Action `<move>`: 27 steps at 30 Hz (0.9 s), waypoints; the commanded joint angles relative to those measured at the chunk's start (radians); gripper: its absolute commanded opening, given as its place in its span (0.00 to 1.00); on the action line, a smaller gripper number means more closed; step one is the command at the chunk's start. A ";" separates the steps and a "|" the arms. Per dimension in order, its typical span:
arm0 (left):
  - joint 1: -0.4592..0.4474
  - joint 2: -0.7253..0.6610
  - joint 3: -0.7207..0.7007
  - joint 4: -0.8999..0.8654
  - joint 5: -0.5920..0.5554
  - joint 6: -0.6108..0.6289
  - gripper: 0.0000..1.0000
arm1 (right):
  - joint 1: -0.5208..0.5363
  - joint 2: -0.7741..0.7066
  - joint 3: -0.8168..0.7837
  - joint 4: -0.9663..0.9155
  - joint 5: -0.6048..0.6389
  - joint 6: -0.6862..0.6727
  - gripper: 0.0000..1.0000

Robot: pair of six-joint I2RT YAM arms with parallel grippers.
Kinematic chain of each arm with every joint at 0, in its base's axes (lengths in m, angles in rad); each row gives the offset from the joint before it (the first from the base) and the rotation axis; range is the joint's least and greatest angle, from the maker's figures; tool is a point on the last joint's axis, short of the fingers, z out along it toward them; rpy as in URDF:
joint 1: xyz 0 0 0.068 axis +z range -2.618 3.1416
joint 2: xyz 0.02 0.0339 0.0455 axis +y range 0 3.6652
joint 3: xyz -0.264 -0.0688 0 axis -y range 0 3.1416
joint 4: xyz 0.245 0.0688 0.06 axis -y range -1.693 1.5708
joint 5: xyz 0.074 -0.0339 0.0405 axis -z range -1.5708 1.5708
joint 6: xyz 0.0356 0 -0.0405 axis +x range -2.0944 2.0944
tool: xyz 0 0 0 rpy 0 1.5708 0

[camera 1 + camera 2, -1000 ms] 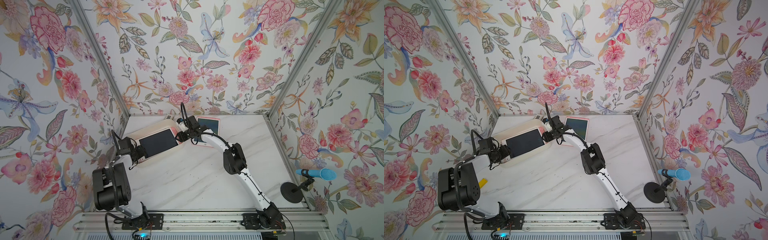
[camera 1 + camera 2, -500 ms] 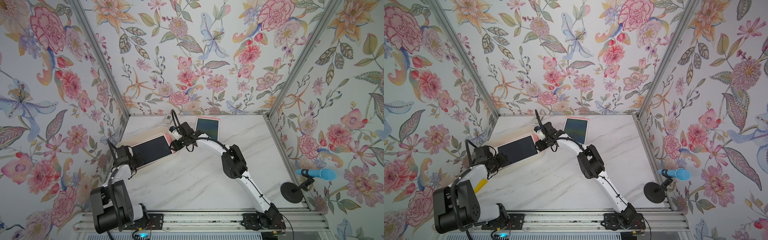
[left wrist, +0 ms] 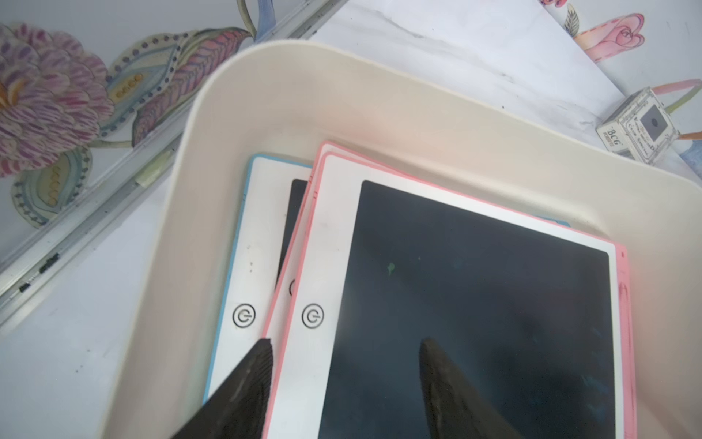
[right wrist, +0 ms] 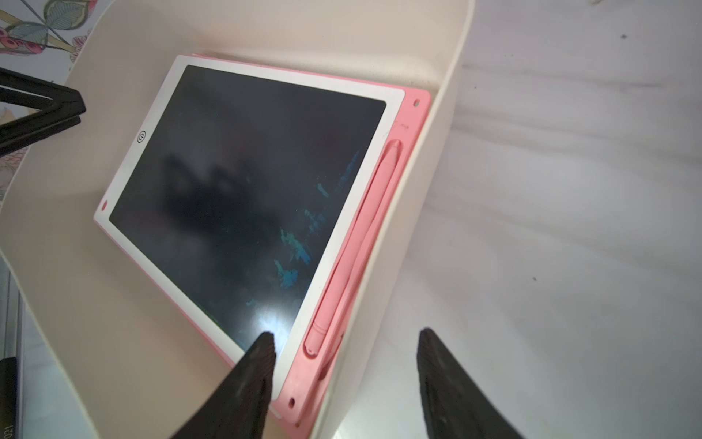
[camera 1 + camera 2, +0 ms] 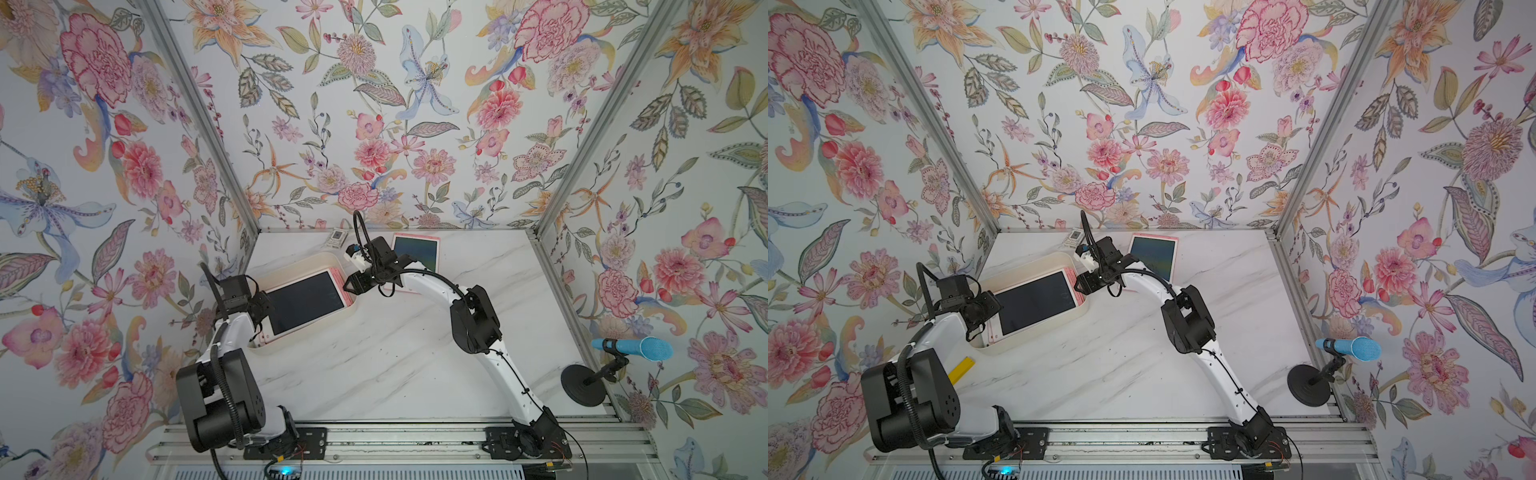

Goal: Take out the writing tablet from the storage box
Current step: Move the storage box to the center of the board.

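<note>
Left wrist view: the left claw hangs released, its two dark fingers well apart and gripping nothing. One finger is over the seam where a blue tablet peeks out from under the stack. The other is over the dark screen of the top, pink-edged tablet. Whether either tip touches, I cannot tell.

That tablet lies flat, screen up, inside the cream box. It sits on another pink one, with the blue one lowest and skewed (three in all, as far as shows). In both top views the box sits at the left rear of the marble table, with a claw at each short end. A small card lies on the table just behind the box, by the back wall.

In the right wrist view the right claw is also spread wide and empty. It straddles the box wall: one finger is over the tablet's white corner, the other outside over bare table. A pink stylus is slotted in the tablet's pink edge, just beside that wall.

Further right in a top view, a loose tablet lies flat on the table near the back wall, partly hidden by the right wrist. A blue mic on a black stand is at the table's right edge.
</note>
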 commanded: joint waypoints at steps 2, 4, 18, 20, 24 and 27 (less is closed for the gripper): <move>0.014 0.096 0.042 -0.012 -0.019 0.019 0.64 | -0.007 -0.043 -0.010 0.020 -0.037 0.000 0.59; 0.013 0.141 0.053 0.001 0.001 0.018 0.63 | -0.008 -0.034 0.007 0.019 -0.042 0.004 0.59; 0.015 0.172 0.044 0.062 0.036 0.012 0.62 | -0.018 0.046 0.070 0.019 -0.084 0.014 0.59; 0.014 0.152 0.043 0.072 0.041 0.011 0.62 | -0.016 0.059 0.080 0.019 -0.090 0.018 0.59; 0.014 0.143 0.049 0.073 0.049 0.017 0.62 | -0.017 0.074 0.092 0.020 -0.100 0.018 0.59; 0.014 0.166 0.058 0.075 0.049 0.023 0.61 | -0.018 0.090 0.107 0.019 -0.106 0.022 0.58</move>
